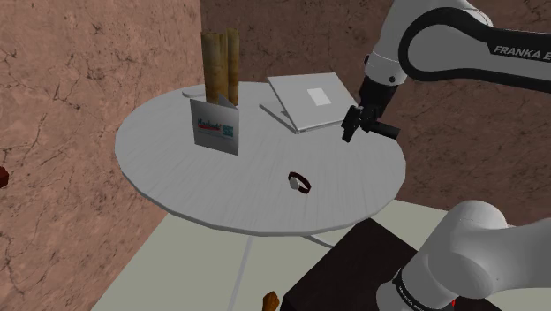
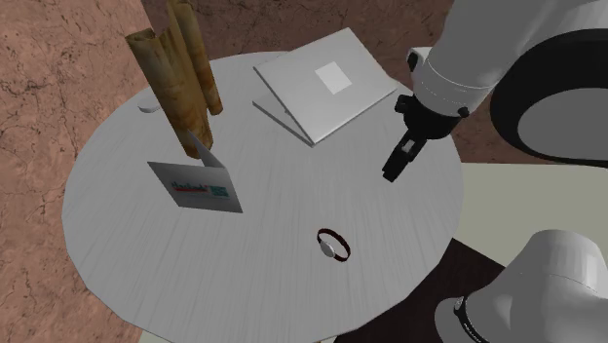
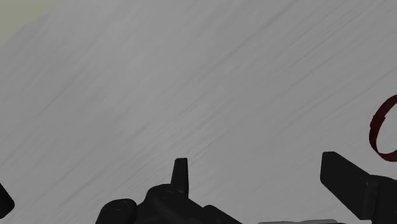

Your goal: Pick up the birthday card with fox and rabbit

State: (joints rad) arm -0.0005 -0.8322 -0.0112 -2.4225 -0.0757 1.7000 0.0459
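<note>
A small white card with a blue and green print stands upright on the round grey table, toward the shoulder view's left. The second exterior view shows the same card in front of a tall brown object. My black gripper hangs open above the table's far right part, well apart from the card, with nothing between its fingers. From the second exterior view the gripper points down at bare tabletop. In the wrist view the fingers stand wide apart over the grey surface.
A tall brown object rises just behind the card. A partly open silver-grey laptop stands at the back, close to the gripper. A dark red band lies near the table's front. Rough brown walls surround the table; the dark stand sits lower right.
</note>
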